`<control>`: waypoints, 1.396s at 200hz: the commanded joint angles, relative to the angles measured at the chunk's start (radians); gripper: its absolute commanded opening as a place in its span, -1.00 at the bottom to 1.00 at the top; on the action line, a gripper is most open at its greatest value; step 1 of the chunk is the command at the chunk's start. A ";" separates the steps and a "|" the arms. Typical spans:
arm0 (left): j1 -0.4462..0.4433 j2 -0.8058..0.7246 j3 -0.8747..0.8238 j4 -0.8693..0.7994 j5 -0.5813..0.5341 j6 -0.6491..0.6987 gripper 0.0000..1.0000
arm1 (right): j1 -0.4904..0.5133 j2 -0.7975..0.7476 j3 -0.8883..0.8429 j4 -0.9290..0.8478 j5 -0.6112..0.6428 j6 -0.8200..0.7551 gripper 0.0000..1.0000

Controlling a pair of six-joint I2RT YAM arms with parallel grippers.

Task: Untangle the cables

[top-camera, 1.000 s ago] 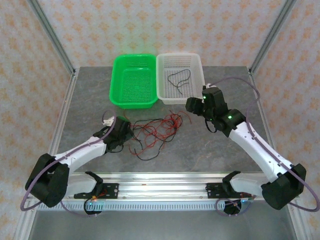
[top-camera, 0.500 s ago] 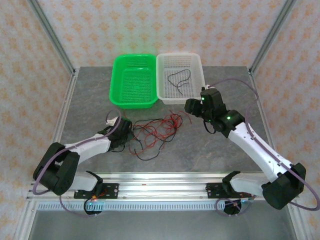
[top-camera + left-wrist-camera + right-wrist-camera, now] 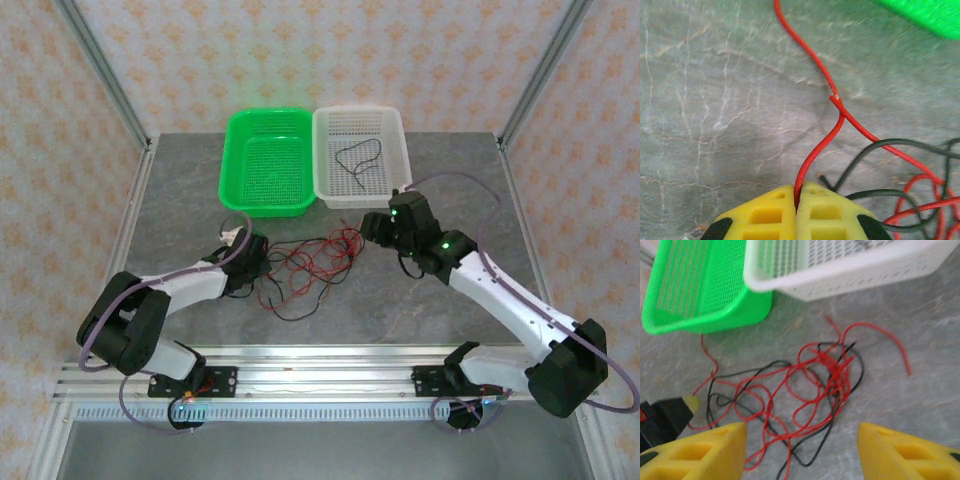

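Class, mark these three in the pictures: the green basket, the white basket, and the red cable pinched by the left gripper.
green basket [image 3: 262,207], top external view, near wall.
white basket [image 3: 360,198], top external view, near wall.
red cable [image 3: 807,165], left wrist view, curved stretch below the kink.

The bench is viewed whole from high above its near edge, facing down and forward. The left wrist view is set very close to the surface, the right wrist view farther back and angled down. The tangled cables are shared by all three.
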 commanded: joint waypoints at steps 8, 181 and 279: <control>-0.007 -0.087 0.048 -0.061 0.033 0.039 -1.00 | 0.056 0.069 -0.054 0.158 -0.036 0.084 0.20; -0.195 -0.240 0.358 -0.394 -0.072 0.109 -1.00 | 0.231 0.501 0.091 0.602 -0.146 0.357 0.12; -0.195 -0.351 0.330 -0.433 -0.074 0.091 -1.00 | 0.231 0.673 0.237 0.550 -0.133 0.334 -0.15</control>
